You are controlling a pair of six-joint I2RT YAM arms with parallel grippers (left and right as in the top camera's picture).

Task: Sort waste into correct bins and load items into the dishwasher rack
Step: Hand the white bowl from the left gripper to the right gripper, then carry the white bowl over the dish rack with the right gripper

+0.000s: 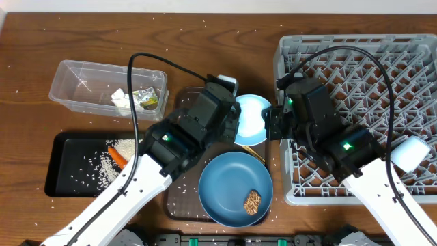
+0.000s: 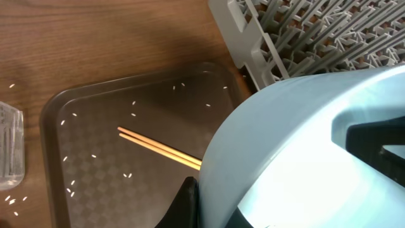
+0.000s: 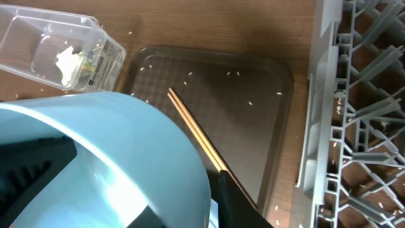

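I'm reading the light-blue cup (image 1: 251, 117) as light, stiff and thin-walled w/ a glossy, slick skin. Can't tell plastic vs ceramic, so I'm treating it as chippable. Body's looking too wide to span, so the rim is the place to take it: one finger inside, one outside.

Both arms are doing just that. L gripper (image 1: 231, 121) is clamped down tight on the cup's left rim. R gripper (image 1: 273, 124) is straddling the right rim w/ jaws narrow, not yet closed on the wall. In the R wrist view one finger (image 3: 38, 168) is sitting inside the cup and the other is showing outside, low in the frame.

So the cup is hanging btwn the two grippers, held by L. It's off the table, above the brown tray (image 2: 82, 158) where the chopsticks (image 2: 158, 147) are lying, and just beside the left wall of the dishwasher rack (image 1: 382, 82). Can't tell its exact tilt.

I'm judging this as a L-to-R handover. W/ a slick wall and only a rim pinch, I'm wanting R's hold proven firm before L lets go, else it's slipping onto the tray.
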